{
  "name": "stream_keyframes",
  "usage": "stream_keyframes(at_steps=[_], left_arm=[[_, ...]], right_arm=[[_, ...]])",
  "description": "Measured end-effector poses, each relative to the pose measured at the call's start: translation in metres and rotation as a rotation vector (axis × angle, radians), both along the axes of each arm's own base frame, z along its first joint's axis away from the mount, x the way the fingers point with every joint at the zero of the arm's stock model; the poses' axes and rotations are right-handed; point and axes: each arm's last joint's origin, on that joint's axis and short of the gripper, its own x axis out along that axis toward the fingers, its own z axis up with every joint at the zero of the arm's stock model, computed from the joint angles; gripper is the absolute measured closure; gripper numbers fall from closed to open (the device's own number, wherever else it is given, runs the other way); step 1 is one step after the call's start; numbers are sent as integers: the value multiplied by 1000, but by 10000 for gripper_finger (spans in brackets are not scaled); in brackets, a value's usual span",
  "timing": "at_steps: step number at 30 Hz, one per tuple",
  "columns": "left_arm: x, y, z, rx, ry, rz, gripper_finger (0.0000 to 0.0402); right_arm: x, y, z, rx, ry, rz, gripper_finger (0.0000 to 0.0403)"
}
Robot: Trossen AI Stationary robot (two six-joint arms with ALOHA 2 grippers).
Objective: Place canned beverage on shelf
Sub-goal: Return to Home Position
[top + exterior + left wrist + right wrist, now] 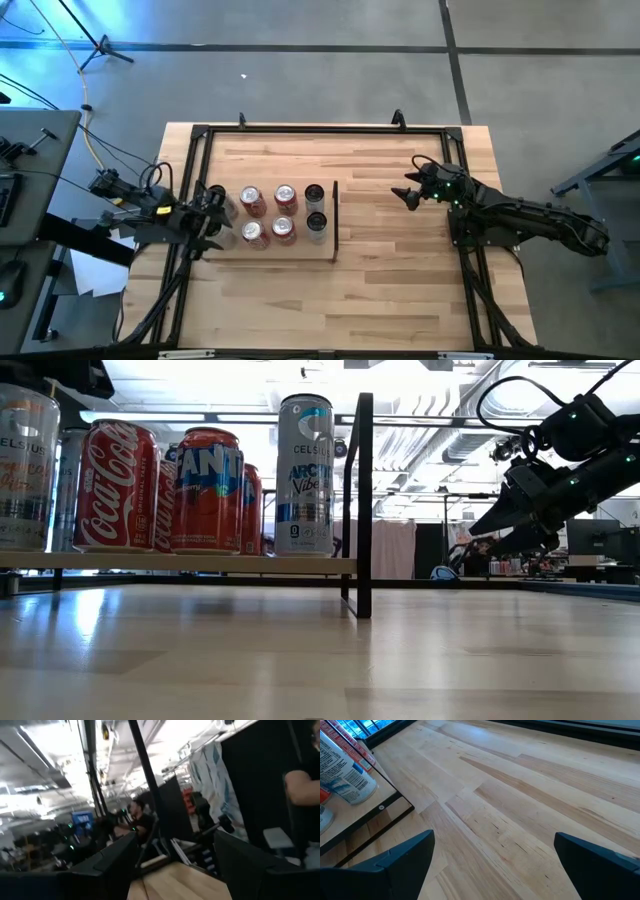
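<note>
Cans [284, 197] stand upright, tops up, in two rows on the shelf [300, 252], left of table [400, 290] centre. Left pincer [211, 217] at the shelf's left end is half open and right pincer [410, 195] over bare table gapes wide, both holding nothing.

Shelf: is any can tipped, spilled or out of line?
Nothing stands out. The cans stand upright in two neat rows on the shelf; no spill shows. The right hand hangs open over the table, the left hand open at the shelf's other end.
</note>
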Motion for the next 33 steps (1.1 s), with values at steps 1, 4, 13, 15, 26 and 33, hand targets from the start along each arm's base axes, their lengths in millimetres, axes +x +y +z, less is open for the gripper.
stream_keyframes(at_steps=[1, 4, 13, 15, 26, 33], left_arm=[[0, 0, -1, -2, 14, -5, 163], [0, 0, -1, -8, 21, -13, 163], [-1, 0, 2, -6, -24, -5, 163], [-1, 0, 2, -5, -24, -5, 163], [-1, 0, 2, -5, -24, -5, 163], [-1, 0, 2, -5, -23, -5, 163]], right_arm=[[0, 0, 0, 0, 0, 0, 4], [0, 0, 0, 0, 0, 0, 4], [0, 0, 0, 0, 0, 0, 4], [0, 0, 0, 0, 0, 0, 4], [0, 0, 0, 0, 0, 0, 4], [0, 0, 0, 0, 0, 0, 4]])
